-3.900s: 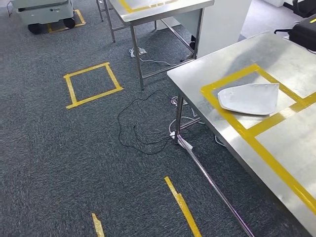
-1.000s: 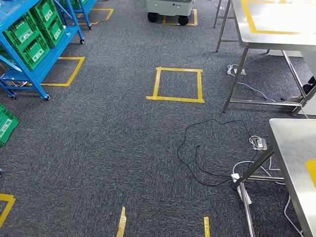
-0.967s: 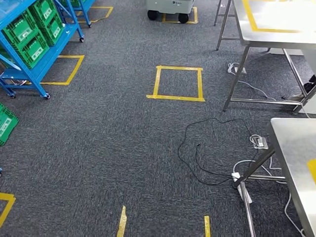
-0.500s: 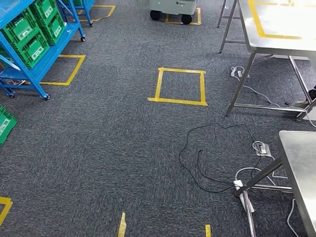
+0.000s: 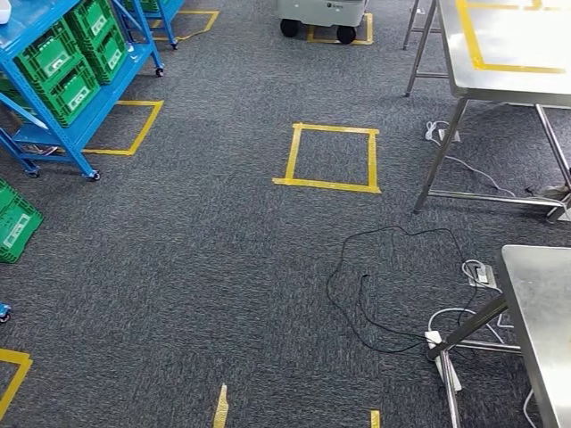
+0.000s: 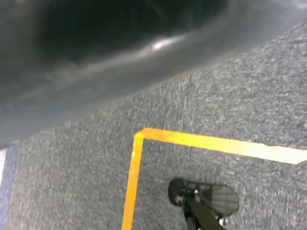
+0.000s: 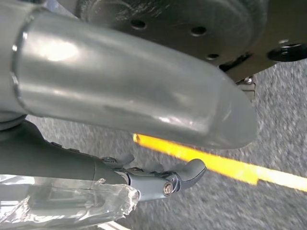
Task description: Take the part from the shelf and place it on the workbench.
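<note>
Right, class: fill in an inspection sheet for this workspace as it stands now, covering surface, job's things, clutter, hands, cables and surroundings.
Surface: corner of the steel workbench at the right, nothing seen on the visible part.
Job's things: blue shelf at the left, holding green crates; the part cannot be made out.
Clutter: another green crate on the carpet beside the shelf.
Hands: right hand has its fingers stretched out and holds nothing; the left hand's state cannot be told.
Cables: black cable looped on the carpet; white power strip by the workbench leg.
Surroundings: grey carpet with a yellow tape square; second steel table; wheeled cart beyond.
</note>
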Action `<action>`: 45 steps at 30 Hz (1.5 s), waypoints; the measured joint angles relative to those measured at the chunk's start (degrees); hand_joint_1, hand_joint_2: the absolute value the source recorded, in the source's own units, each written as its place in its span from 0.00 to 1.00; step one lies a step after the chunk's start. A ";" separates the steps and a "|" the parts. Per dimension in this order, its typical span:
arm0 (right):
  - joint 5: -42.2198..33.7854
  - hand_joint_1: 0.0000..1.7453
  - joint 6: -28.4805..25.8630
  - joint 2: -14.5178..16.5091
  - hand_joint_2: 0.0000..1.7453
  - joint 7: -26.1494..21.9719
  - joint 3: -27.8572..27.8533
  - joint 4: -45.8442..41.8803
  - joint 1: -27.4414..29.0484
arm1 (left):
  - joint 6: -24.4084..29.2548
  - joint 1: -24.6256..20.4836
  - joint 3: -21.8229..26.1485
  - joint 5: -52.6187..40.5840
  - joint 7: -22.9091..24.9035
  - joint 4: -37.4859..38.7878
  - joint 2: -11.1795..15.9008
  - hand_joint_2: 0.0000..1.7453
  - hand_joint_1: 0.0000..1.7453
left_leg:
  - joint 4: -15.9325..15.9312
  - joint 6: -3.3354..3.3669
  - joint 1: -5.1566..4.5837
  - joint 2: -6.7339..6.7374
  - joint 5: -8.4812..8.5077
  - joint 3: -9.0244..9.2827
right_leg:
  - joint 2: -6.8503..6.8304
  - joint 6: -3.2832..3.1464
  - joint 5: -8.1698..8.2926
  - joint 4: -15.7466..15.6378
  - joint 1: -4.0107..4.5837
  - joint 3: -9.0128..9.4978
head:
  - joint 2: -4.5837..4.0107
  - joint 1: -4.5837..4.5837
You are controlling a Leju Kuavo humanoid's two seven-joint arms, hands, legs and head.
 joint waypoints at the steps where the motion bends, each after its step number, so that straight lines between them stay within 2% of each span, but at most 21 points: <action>1: 0.11 0.00 -0.13 0.00 0.00 0.03 0.01 0.00 0.00 | 0.03 0.20 -0.60 0.48 0.25 -0.19 -0.03 0.00 0.00 | 0.99 -0.84 0.54 -0.60 -0.56 -0.24 | 0.59 0.81 1.43 -2.93 -0.46 1.57 | 0.00 0.00; 3: 0.34 0.00 -0.29 0.16 0.00 0.09 0.03 -0.08 -0.04 | 0.10 0.50 -1.68 1.39 0.81 -0.74 0.04 0.00 0.00 | 3.63 -2.50 1.15 -1.80 -1.98 -1.30 | 2.67 1.31 2.42 -6.68 -0.87 3.65 | 0.01 0.44; 5: 0.58 0.00 -0.45 0.27 0.00 0.19 0.06 -0.15 0.05 | 0.20 0.81 -2.65 2.24 1.34 -1.37 0.09 0.00 0.00 | 5.21 -3.26 1.27 -2.56 -2.83 -2.19 | 3.32 -0.29 1.49 -6.40 -0.55 3.68 | 0.00 0.37; 7: 0.76 0.00 -0.58 0.21 0.00 0.24 0.14 -0.15 0.15 | 0.26 1.23 -3.27 2.80 1.73 -1.63 -0.01 0.00 0.00 | 5.39 -3.33 1.52 -2.86 -2.89 -2.43 | 1.97 -2.03 1.13 -5.94 -0.24 3.65 | -0.01 -0.17; 10: 0.91 0.00 -0.83 0.20 0.00 0.21 0.34 -0.13 0.06 | 0.44 1.93 -4.23 3.50 2.22 -1.87 -0.21 0.00 0.00 | 10.54 -3.04 1.60 0.32 -6.11 -4.87 | -0.03 -3.11 1.16 -5.95 0.37 3.65 | 0.00 -0.77; 12: 0.91 0.00 -1.00 0.20 0.00 0.19 0.38 -0.10 0.17 | 0.62 2.08 -4.98 3.80 2.39 -2.13 -0.25 0.00 0.00 | 18.25 -2.52 1.21 2.20 -10.15 -8.57 | -1.62 -3.22 1.15 -5.99 1.01 3.79 | 0.00 -1.01; 14: 0.93 0.00 -1.11 0.20 0.00 0.20 0.38 -0.09 0.29 | 0.73 2.34 -5.53 3.90 2.51 -2.28 -0.25 0.00 0.00 | 22.73 -1.59 0.47 2.48 -11.35 -10.64 | -3.18 -3.38 1.02 -5.96 1.65 3.98 | 0.00 -1.00; 16: 0.98 0.00 -1.15 0.20 0.00 0.19 0.39 -0.09 0.24 | 0.78 2.72 -5.80 3.90 2.53 -2.40 -0.28 0.00 0.00 | 19.78 -0.16 -0.70 2.70 -7.93 -9.10 | -4.45 -3.73 0.66 -6.02 2.14 4.55 | 0.00 -1.00; 18: 1.04 0.00 -1.15 0.28 0.00 0.16 0.40 -0.10 0.13 | 0.80 2.90 -5.86 3.89 2.54 -2.63 -0.27 0.00 0.00 | 13.39 1.82 -2.22 5.14 -3.81 -6.08 | -5.60 -3.98 0.19 -6.33 2.46 5.20 | 0.00 -0.87; 20: 1.05 0.00 -1.16 0.39 0.00 0.15 0.40 -0.14 0.03 | 0.87 2.89 -6.01 3.89 2.55 -2.99 -0.26 0.00 0.00 | 9.23 3.27 -3.39 7.51 -2.84 -4.31 | -6.83 -3.91 -0.05 -6.70 2.59 5.63 | 0.00 -0.75; 22: 1.05 0.00 -1.16 0.42 0.00 0.15 0.40 -0.15 -0.09 | 0.92 2.99 -6.14 3.90 2.56 -3.26 -0.32 0.00 0.00 | 7.41 3.54 -3.67 7.04 -3.28 -3.86 | -8.30 -3.63 -0.03 -7.13 2.67 6.03 | 0.00 -0.78; 25: 1.08 0.00 -1.16 0.40 0.00 0.10 0.43 -0.15 -0.32 | 0.91 3.30 -6.24 3.90 2.57 -3.38 -0.54 0.00 0.00 | 4.97 2.57 -2.86 4.82 -2.43 -2.81 | -4.74 -2.99 -1.59 -4.51 2.56 4.80 | 0.00 -0.54; 27: 1.08 0.00 -1.16 0.36 0.00 0.11 0.44 -0.15 -0.05 | 0.91 3.28 -6.56 4.00 2.63 -3.45 -0.57 0.00 0.00 | 4.52 2.33 -2.46 3.16 -2.18 -2.49 | -1.13 -2.52 -4.26 2.06 2.31 1.20 | 0.00 -0.41; 29: 1.11 0.00 -1.14 0.25 0.00 0.15 0.44 -0.14 0.30 | 1.00 3.31 -6.92 4.37 2.82 -3.50 -0.56 0.00 0.00 | 4.53 2.27 -2.36 1.37 -2.25 -2.32 | -0.40 -2.05 -5.13 7.20 2.21 -2.25 | 0.00 -0.44; 31: 1.23 0.00 -1.11 0.14 0.00 0.15 0.44 -0.13 0.42 | 1.11 3.35 -7.10 4.72 3.01 -3.52 -0.57 0.00 0.00 | 4.55 1.98 -2.28 -0.47 -2.45 -1.86 | -0.08 -1.69 -1.77 4.99 2.09 -2.29 | 0.00 -0.44; 33: 1.37 0.00 -1.13 0.08 0.00 0.14 0.44 -0.11 0.41 | 1.16 3.31 -7.17 4.91 3.06 -3.52 -0.56 0.00 0.00 | 4.74 1.42 -2.27 -2.07 -2.86 -1.35 | 2.01 -1.54 2.59 -2.09 1.71 0.51 | 0.00 -0.40; 36: 1.62 0.00 -1.15 0.07 0.00 0.14 0.44 -0.11 0.40 | 1.23 3.35 -7.32 5.07 3.10 -3.56 -0.47 0.00 0.00 | 5.26 0.50 -2.18 -4.01 -3.15 -1.74 | 4.55 -2.52 3.45 -7.16 1.48 3.13 | 0.00 -0.42; 38: 1.76 0.00 -1.13 0.09 0.00 0.15 0.44 -0.12 0.35 | 1.34 3.51 -7.36 5.12 3.15 -3.57 -0.43 0.00 0.00 | 5.41 -0.04 -2.01 -4.63 -3.13 -2.13 | 3.30 -3.34 3.56 -7.76 1.44 3.60 | 0.00 -0.41; 40: 1.87 0.00 -1.13 0.11 0.00 0.14 0.44 -0.14 0.33 | 1.59 3.51 -7.44 5.13 3.18 -3.67 -0.41 0.00 0.00 | 7.66 -0.78 -2.00 -2.36 -4.58 -3.28 | 1.79 -3.94 3.62 -8.26 1.22 3.97 | 0.00 -0.87; 42: 1.91 0.00 -1.11 0.10 0.00 0.14 0.45 -0.14 0.50 | 1.86 3.44 -7.59 5.15 3.20 -3.76 -0.40 0.00 0.00 | 14.19 -1.63 -1.56 0.85 -7.83 -6.78 | -0.01 -4.33 3.36 -8.44 1.17 4.25 | 0.00 -1.37; 45: 1.91 0.00 -1.11 0.11 0.00 0.15 0.46 -0.13 0.64 | 2.00 3.46 -7.62 5.16 3.22 -3.78 -0.38 0.00 0.00 | 21.22 -2.49 -0.51 2.22 -9.10 -11.08 | -2.68 -4.35 2.81 -8.45 1.09 4.46 | 0.00 -1.40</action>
